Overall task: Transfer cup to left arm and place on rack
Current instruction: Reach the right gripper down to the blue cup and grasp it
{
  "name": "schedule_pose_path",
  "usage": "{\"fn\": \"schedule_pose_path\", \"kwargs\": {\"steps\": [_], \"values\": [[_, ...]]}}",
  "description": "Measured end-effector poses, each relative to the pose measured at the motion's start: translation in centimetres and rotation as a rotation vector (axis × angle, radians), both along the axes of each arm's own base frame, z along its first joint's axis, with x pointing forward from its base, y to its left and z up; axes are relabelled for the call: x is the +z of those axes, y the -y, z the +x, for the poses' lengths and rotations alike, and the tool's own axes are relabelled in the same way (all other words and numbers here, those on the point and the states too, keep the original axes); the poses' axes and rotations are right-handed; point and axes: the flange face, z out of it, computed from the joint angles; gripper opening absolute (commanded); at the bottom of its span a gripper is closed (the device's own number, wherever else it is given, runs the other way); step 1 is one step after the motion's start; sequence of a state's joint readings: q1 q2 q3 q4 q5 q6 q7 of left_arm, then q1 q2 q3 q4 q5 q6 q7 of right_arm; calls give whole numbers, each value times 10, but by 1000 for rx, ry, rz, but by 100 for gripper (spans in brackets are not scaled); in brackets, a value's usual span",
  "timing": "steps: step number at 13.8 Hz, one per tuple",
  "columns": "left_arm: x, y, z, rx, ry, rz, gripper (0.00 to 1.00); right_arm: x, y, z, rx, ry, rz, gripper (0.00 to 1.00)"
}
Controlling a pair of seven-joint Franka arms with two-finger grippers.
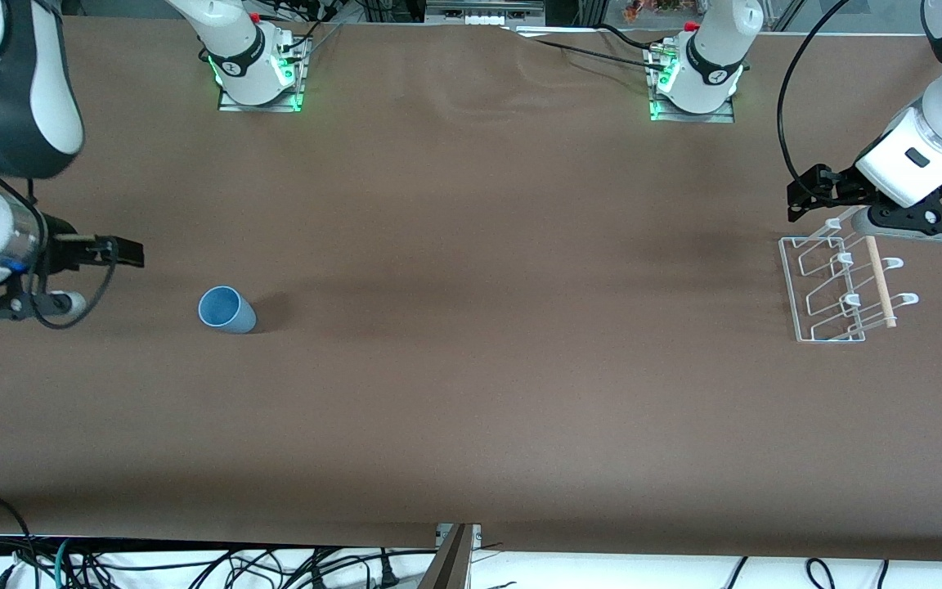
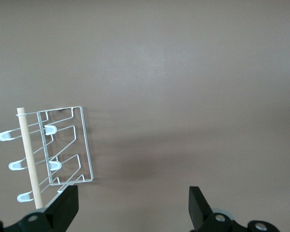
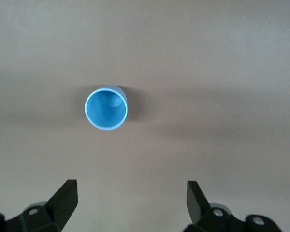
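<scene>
— So, where does your cup stand right now?

— Upright on the table, mouth up, toward the right arm's end, untouched by either hand. From the table's middle in the front view it sits at about nine o'clock. Your right gripper hangs in the air close by it, out at the table's edge on that end, fingers spread wide and holding nothing. In the right wrist view the cup shows ahead of the fingertips, toward eleven o'clock, not between them.

— And the left side?

— Your left gripper waits over the rack's edge, fingers likewise parted and empty. The rack lies toward the left arm's end, at about three o'clock from the table's middle, its wooden dowel across the prongs, nothing hung on it.

— Which step am I in, then?

— The first one, I'd judge: the pickup by the right arm hasn't begun, so handover and racking are all ahead.

— What does the next move want?

— Bring the right gripper over until the cup lies between the fingers, then come down and close on its wall. It's light and tapered, so grip low enough that it won't squirt out, and leave the rim end free for the left hand to take.
</scene>
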State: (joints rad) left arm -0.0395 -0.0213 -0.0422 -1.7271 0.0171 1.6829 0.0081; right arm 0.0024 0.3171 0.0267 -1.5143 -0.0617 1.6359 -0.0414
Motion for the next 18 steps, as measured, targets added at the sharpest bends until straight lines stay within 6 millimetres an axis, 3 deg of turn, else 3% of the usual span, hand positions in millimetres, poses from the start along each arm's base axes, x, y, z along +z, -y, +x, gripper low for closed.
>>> {"fn": "schedule_pose_path", "kwargs": {"steps": [3,6,15,16,18], "values": [[0,0,0,0,0,0,100,-61,-5,13,8,-6,5,100],[0,0,0,0,-1,0,100,-112,-6,11,13,6,9,100],[0,0,0,0,-2,0,100,-196,-9,-9,25,103,24,99],[0,0,0,0,-2,0,100,-203,-9,-13,25,103,25,95],[0,0,0,0,-2,0,100,-210,-9,-17,25,98,26,63]]}}
